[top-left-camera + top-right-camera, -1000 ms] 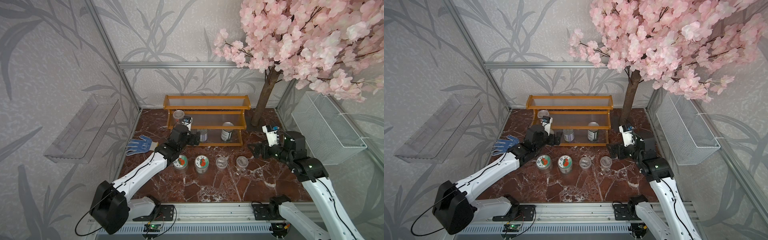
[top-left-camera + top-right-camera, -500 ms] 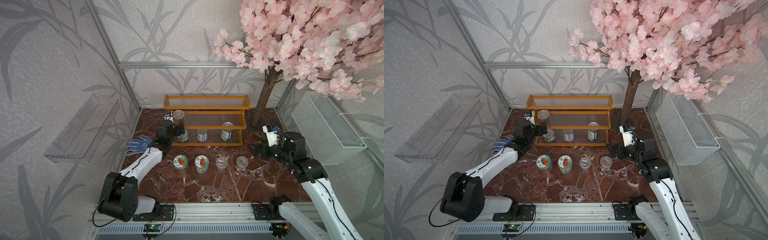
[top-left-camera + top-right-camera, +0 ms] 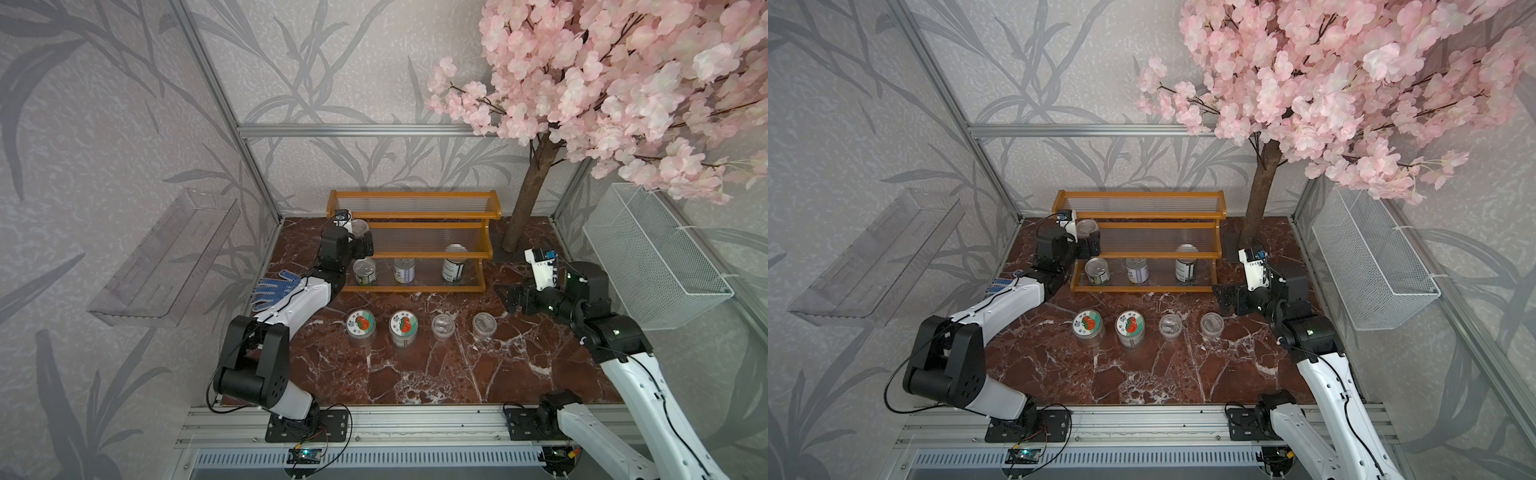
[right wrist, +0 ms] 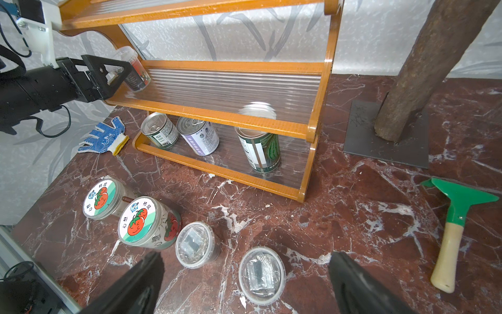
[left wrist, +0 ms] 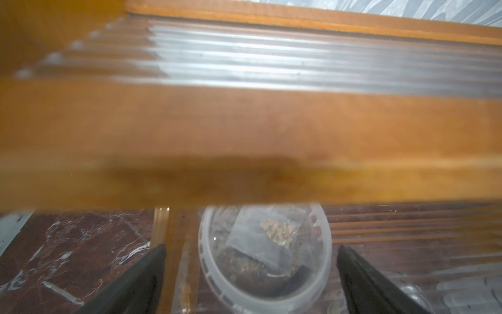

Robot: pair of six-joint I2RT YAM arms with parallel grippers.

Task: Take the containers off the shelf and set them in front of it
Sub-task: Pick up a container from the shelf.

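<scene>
In the left wrist view you see the shelf (image 5: 244, 141) only as a blur that covers part of the clear cup (image 5: 264, 250), both fingers (image 5: 141, 280) of the left gripper (image 5: 250, 246) are cut by the picture's edge, and in both top views the left arm (image 3: 299, 303) hides part of the blue glove (image 3: 274, 286).

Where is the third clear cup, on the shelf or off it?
On: the cup sits on the middle tier of the shelf, within the open left hand.
</scene>
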